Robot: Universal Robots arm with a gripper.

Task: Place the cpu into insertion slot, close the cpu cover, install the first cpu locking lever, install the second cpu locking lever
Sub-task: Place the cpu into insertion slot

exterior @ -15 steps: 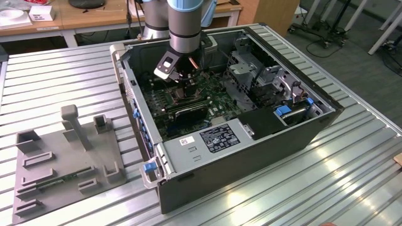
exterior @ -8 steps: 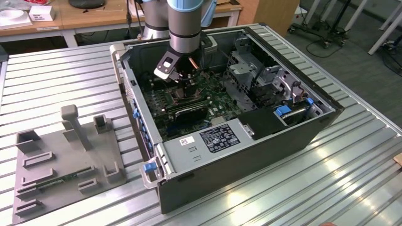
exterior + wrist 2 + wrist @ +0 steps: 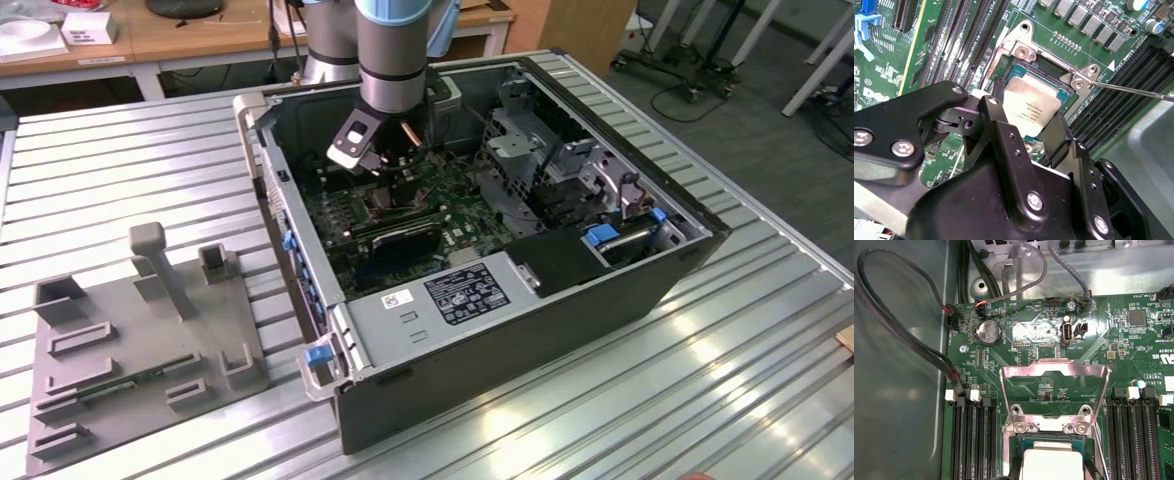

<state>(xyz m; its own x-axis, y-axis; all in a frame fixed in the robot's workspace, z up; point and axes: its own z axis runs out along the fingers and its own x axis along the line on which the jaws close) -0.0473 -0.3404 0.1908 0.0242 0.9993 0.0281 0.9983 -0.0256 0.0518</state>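
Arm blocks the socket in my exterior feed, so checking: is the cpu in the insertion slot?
Observer: Yes. In the second wrist view the cpu is down within the insertion slot, metal top up.
Operator: End effector off it?
Observer: No. The end effector straddles it, and its fingers look pressed against two opposite edges.
Operator: Cover?
Observer: Open. In the first wrist view the cpu cover is swung back from the socket, and the board shows through its window.
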